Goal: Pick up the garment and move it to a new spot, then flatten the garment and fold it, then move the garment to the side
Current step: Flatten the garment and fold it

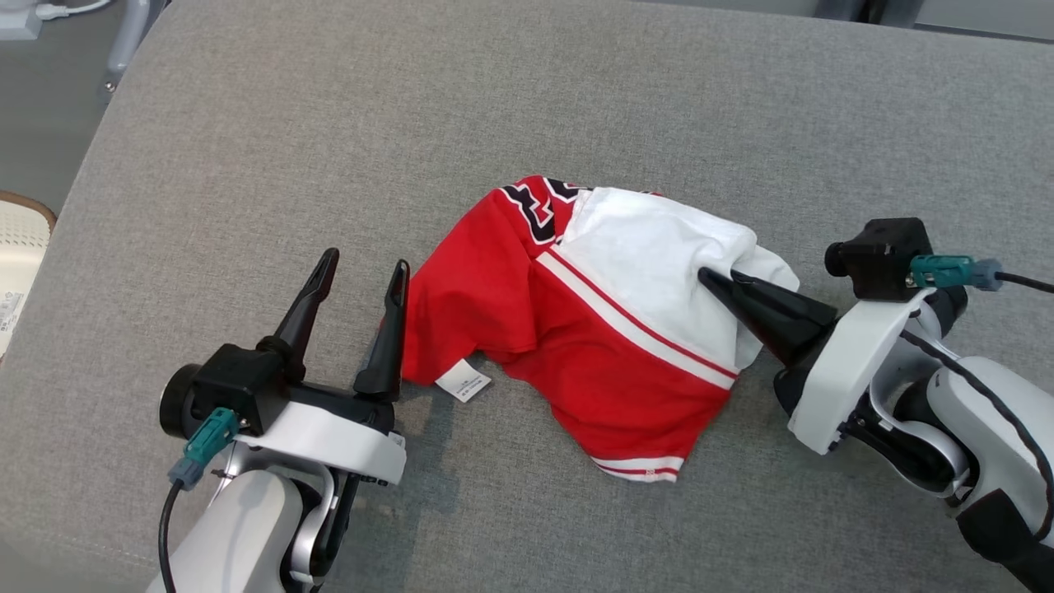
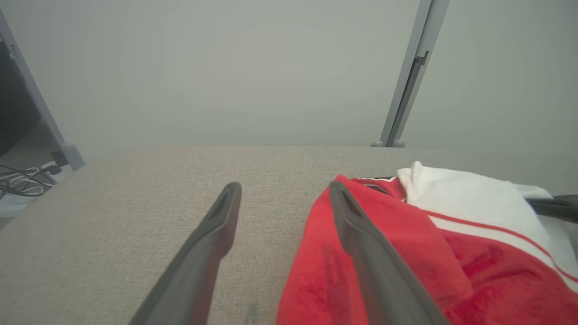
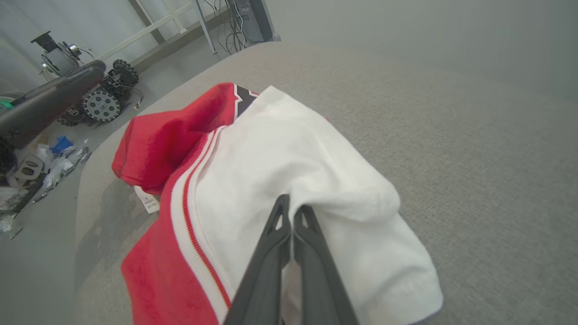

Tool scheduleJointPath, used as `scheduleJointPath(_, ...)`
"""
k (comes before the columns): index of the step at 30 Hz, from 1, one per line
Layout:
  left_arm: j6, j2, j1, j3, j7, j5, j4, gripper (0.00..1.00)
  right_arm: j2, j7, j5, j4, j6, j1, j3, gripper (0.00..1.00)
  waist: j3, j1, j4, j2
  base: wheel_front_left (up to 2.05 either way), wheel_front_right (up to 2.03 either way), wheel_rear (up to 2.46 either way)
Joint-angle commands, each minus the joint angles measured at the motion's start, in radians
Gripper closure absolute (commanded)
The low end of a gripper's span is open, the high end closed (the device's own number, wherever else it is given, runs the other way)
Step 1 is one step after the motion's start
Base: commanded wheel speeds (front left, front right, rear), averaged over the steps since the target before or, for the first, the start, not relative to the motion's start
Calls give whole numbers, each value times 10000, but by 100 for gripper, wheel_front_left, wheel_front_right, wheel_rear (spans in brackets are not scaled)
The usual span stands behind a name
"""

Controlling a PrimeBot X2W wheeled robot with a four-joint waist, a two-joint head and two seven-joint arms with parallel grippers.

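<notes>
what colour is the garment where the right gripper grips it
White garment fabric at the right gripper; right wrist view shows it best.

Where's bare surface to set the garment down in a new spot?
Widest bare grey surface lies beyond the garment, up to the far edge. Another patch runs left, past the left gripper. Crowded: the near strip between both arms, and the right side where the right gripper grips the garment.

Garment (image 1: 510, 305) on table (image 1: 329, 123) — tag (image 1: 463, 381) leftward
</notes>
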Motion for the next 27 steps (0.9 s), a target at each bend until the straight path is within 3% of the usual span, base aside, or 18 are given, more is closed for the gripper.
scheduleJointPath(1,-69,2,-195,91,-55,105,61,0,-144,-349,-6,-89,1,-232,43,100,-37,0,-68,-1,0,0,0)
scheduleJointPath(6,-101,48,-11,259,-58,186,119,0,-248,-1230,-282,-362,1,-221,-248,100,-298,0,-340,-1,0,0,0)
scheduleJointPath(13,-4,283,364,425,-56,258,69,0,-370,-1759,-386,-1288,1,857,-1840,100,-866,0,-920,-1,0,0,0)
scheduleJointPath(22,143,624,761,430,187,247,-244,0,-103,-650,-314,-2696,1,3923,-4935,100,-1306,0,-1639,-1,0,0,0)
scheduleJointPath(24,154,643,777,427,239,241,-308,0,-62,-416,-446,-2665,1,4280,-5197,100,-1311,0,-1701,-1,0,0,0)
scheduleJointPath(27,204,723,863,419,341,222,-402,0,494,-46,-325,-2369,3,5024,-5621,100,-1297,0,-1918,-1,0,0,0)
